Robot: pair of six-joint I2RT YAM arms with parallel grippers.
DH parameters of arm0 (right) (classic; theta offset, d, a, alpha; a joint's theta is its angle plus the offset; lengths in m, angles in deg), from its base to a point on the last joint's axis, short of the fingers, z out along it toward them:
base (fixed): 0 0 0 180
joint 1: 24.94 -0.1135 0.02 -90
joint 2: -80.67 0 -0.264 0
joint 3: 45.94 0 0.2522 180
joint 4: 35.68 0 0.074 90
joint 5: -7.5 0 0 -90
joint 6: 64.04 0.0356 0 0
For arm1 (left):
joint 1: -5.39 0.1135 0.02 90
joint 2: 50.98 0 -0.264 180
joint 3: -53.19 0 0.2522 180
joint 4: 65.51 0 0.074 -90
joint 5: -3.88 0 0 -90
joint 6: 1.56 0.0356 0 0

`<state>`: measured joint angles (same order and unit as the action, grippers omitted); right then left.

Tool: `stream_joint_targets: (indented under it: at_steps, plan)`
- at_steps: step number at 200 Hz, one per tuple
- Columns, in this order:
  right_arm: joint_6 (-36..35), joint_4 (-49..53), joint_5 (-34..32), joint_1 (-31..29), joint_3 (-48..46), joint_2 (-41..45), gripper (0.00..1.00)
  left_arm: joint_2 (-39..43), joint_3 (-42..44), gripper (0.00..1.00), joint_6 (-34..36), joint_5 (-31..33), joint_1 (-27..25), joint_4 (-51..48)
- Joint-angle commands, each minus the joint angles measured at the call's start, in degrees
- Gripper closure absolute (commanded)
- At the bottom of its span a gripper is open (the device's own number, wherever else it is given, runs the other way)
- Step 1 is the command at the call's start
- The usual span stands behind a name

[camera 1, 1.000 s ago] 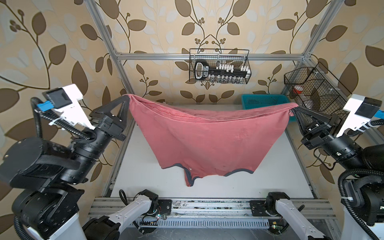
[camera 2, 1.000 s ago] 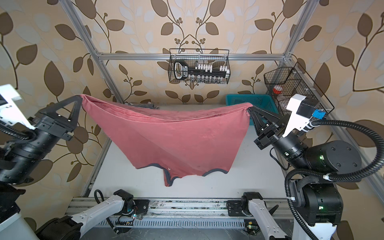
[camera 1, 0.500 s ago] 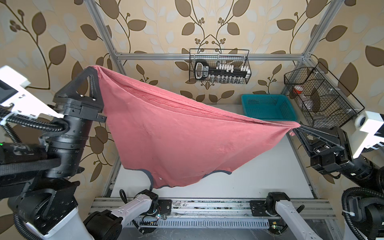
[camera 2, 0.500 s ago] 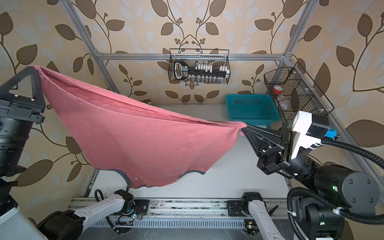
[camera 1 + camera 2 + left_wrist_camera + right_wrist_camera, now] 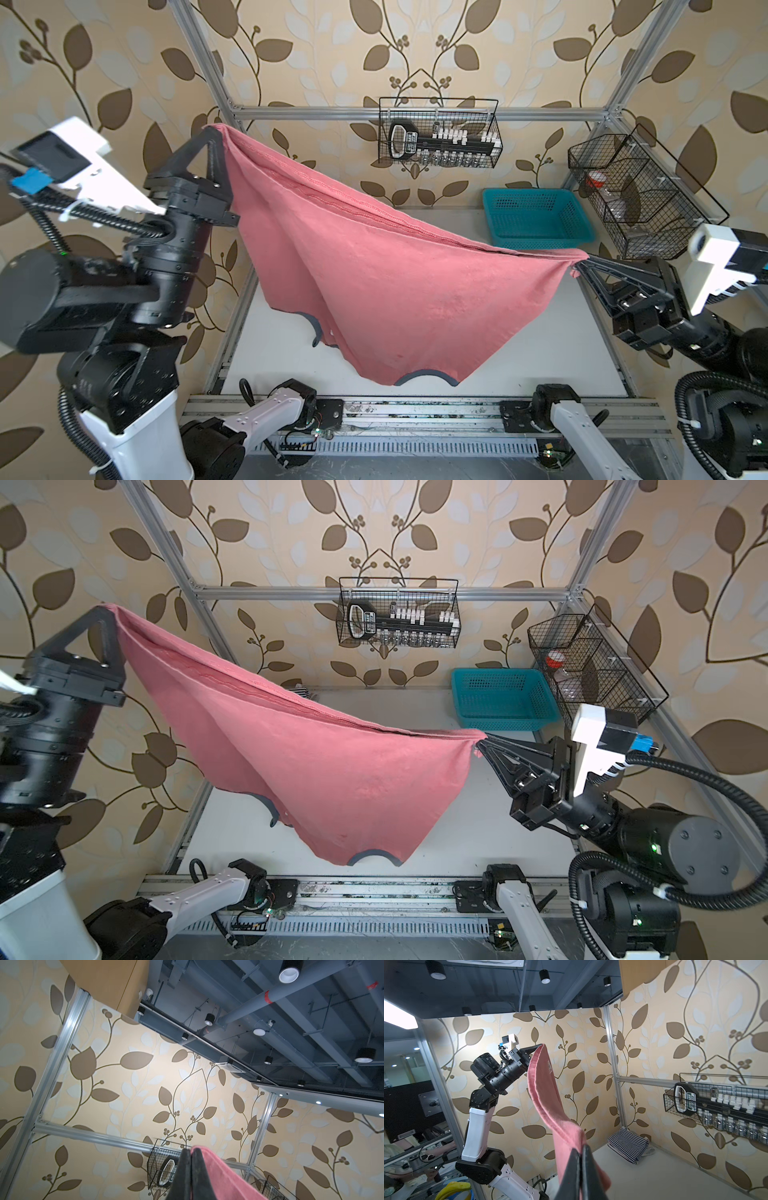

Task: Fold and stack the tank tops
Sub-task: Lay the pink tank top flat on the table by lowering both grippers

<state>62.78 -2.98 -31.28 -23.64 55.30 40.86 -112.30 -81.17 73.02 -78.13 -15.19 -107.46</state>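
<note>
Item: dusty red tank top (image 5: 395,282), one of three; status: unfolded, in hand. Location: held in the air above the white table (image 5: 561,353), stretched by its hem between two claws. Left gripper (image 5: 215,129): raised high, jaws pinched together on one hem corner. Right gripper (image 5: 581,263): lower, jaws pinched together on the other corner. Condition: hem taut, slanting down from left to right. The body hangs in a loose, creased triangle with the dark-trimmed neckline and armhole lowest; whether that edge touches the table cannot be told. Done: a folded striped pile (image 5: 629,1145), navy-and-white on top, sits in the far left corner. Left to do, by judgement: lay this top flat, fold it, add it to the pile.
</note>
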Motion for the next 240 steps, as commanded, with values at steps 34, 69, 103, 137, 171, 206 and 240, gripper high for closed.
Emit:
stream_joint_targets:
  at_steps: [34,69,103,137,171,206,240]
  plan:
    - [-8.82,8.86,-13.15,0.11,-8.89,-6.83,1.0,-12.51,12.61,1.0,-4.23,1.38,0.15,7.94]
    - [-11.39,8.11,-20.44,-0.05,-15.97,-13.17,1.0,-23.44,14.79,1.0,-5.83,1.48,0.77,11.44]
    - [-12.38,6.23,-27.22,-0.73,-21.99,-21.17,1.0,-35.42,13.1,1.0,-10.42,-2.75,3.13,13.77]
    - [-13.0,6.14,-32.26,-1.73,-23.63,-31.39,1.0,-49.94,7.2,1.0,-14.65,-8.7,3.84,14.71]
    - [-12.65,4.9,-36.85,-2.11,-24.17,-39.96,1.0,-63.4,-1.7,1.0,-18.21,-12.45,3.79,15.47]
    - [-12.23,3.75,-38.54,-2.22,-23.8,-46.61,1.0,-71.34,-5.86,1.0,-21.63,-11.77,3.84,18.86]
    - [-10.4,1.9,-39.18,-2.18,-22.69,-51.87,1.0,-75.79,-9.9,1.0,-24.82,-8.26,3.88,20.81]
